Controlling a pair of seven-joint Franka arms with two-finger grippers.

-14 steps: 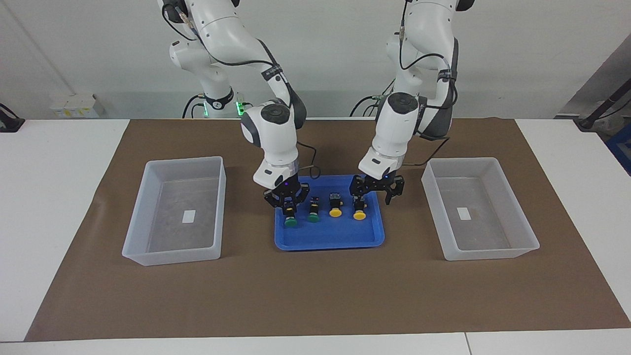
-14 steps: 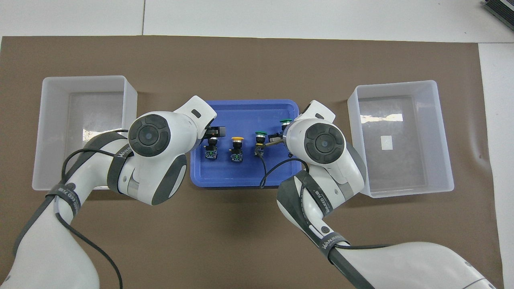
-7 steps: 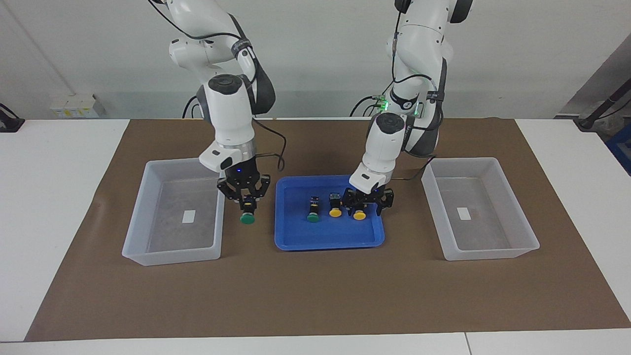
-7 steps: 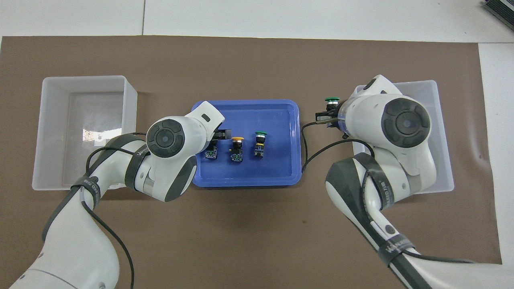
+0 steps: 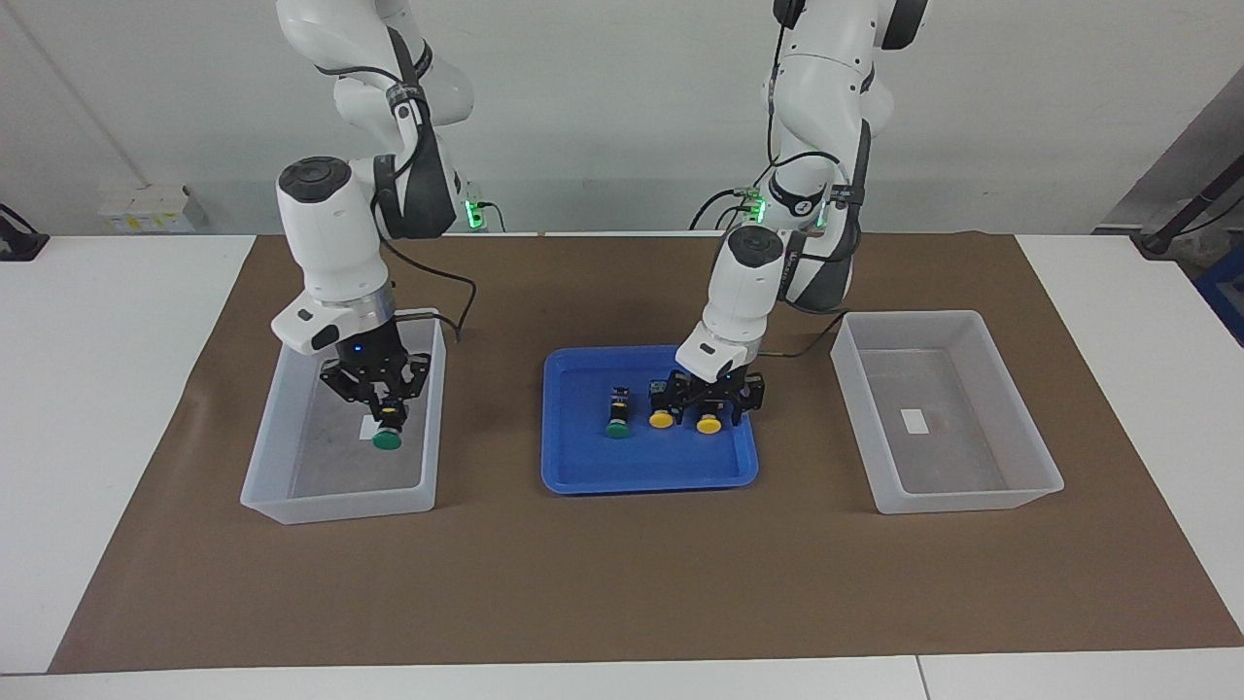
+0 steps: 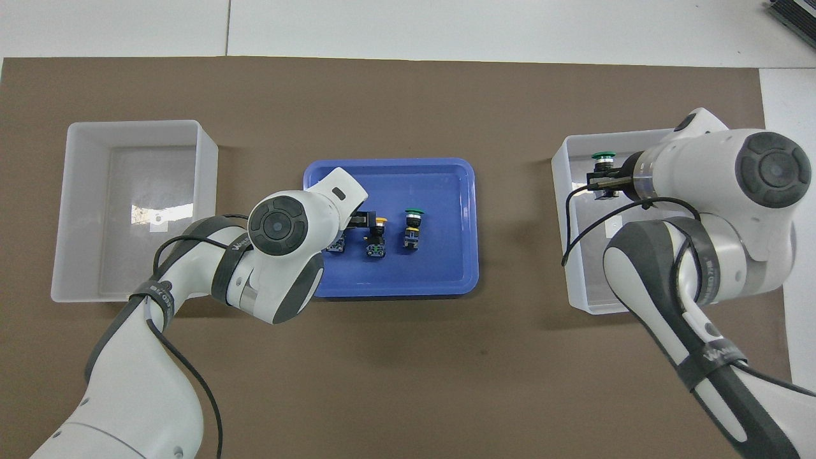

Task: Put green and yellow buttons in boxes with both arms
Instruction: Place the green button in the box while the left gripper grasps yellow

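No button resting in either box yet. Right gripper over the box at the right arm's table end — jaws closed on a green button. Left gripper low in the blue tray, jaws wide around a yellow button — three buttons left there.

White jointed arms, dark grey joint covers, black cables, black hands

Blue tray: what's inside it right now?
The blue tray holds one green button and two yellow buttons in a row. The open left gripper is down around the yellow button at the left arm's end, covering its body.
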